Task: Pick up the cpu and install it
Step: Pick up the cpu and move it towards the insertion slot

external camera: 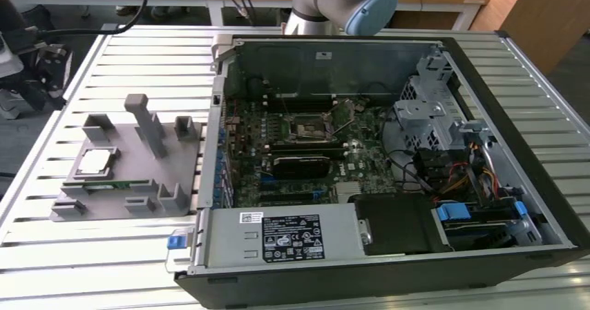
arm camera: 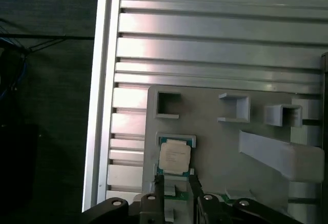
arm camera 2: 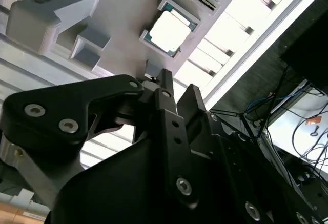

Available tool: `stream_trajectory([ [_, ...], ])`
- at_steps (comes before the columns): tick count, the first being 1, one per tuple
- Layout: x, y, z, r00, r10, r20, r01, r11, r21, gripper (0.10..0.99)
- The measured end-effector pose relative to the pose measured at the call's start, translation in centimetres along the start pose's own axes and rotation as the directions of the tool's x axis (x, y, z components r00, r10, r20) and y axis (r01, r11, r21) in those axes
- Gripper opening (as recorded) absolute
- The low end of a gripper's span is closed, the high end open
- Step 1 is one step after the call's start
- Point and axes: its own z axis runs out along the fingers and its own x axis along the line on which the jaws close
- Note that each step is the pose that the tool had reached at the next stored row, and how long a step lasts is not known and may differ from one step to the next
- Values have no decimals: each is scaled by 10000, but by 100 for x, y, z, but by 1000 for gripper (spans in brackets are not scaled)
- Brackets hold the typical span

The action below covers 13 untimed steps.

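While it lies flat with its bright metal top facing up, the cpu point(external camera: 96, 161) sits in a shallow framed pocket of a grey fixture point(external camera: 138, 168), and nothing touches it. Just beside that pocket, a green memory stick point(external camera: 115, 184) rests on edge in a slot of the same fixture. Several upright posts point(external camera: 148, 126) and small brackets rise from the plate around them.

In the first wrist view the gripper point(arm camera: 176, 181) hangs over the fixture. Its two black fingers point(arm camera 2: 168, 106) are spread a little apart with nothing between them. Their tips appear just past the cpu's edge on the memory-stick side and leave the whole chip in sight. They stand well above it.

The fixture lies on a slatted aluminium worktop point(external camera: 92, 255), toward the exterior view's left. Next to it, toward the exterior view's right, an open computer case point(external camera: 481, 72) lies on its side. Inside are the motherboard point(external camera: 360, 151), a square socket point(external camera: 308, 126) near its middle, and a silver power supply point(external camera: 276, 235) along the near wall. Beyond the case's far wall, part of the arm point(external camera: 355, 3) shows a grey body and a blue cap.
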Motion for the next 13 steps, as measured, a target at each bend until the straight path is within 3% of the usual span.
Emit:
stream_trajectory([
  [9, -4, -9, 162, 10000, -2, -2, 2, 10000, 1, 647],
  [11, -5, -11, 199, 10000, -2, -1, 2, 10000, 0, 647],
  [12, -5, -12, 216, 10000, -2, -1, 2, 10000, 0, 714],
  [13, -5, -13, 235, 10000, -2, 0, 2, 10000, 0, 714],
])
